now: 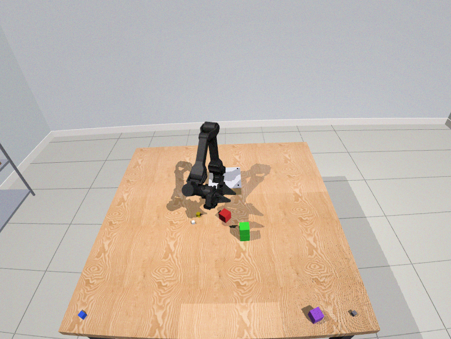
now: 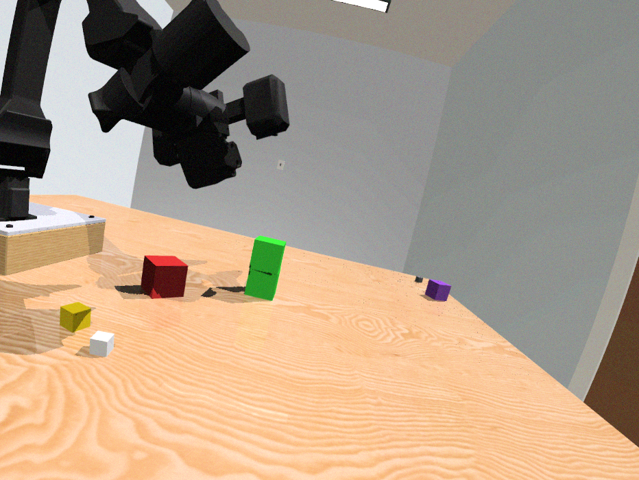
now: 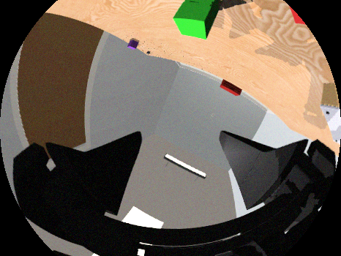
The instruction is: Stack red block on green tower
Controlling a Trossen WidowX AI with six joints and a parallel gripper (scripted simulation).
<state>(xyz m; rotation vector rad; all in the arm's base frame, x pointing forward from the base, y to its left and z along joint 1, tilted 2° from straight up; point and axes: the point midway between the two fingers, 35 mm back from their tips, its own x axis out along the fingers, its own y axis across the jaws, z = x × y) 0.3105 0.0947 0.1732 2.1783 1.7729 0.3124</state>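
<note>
The red block (image 1: 224, 215) (image 2: 164, 277) sits on the table between the robot's base and the tower; a corner of it (image 3: 298, 16) shows at the wrist view's upper right edge. The green tower (image 1: 244, 231) (image 2: 266, 268) (image 3: 192, 28) stands upright, two blocks high, apart from the red block. My gripper (image 1: 232, 196) (image 3: 181, 135) is open wide and empty, raised above the table and pointing sideways, not down. It is on the base side of both; its fingers are hidden in the exterior view.
Small yellow (image 1: 198, 214) (image 2: 75, 316) and white (image 1: 193, 222) (image 2: 101, 343) cubes lie near the red block. Purple (image 1: 316, 315) (image 2: 437, 290) (image 3: 132, 44), dark (image 1: 353, 313) (image 2: 419, 278) and blue (image 1: 82, 314) cubes lie near the table's far corners. Another red object (image 3: 230, 88) shows in the wrist view.
</note>
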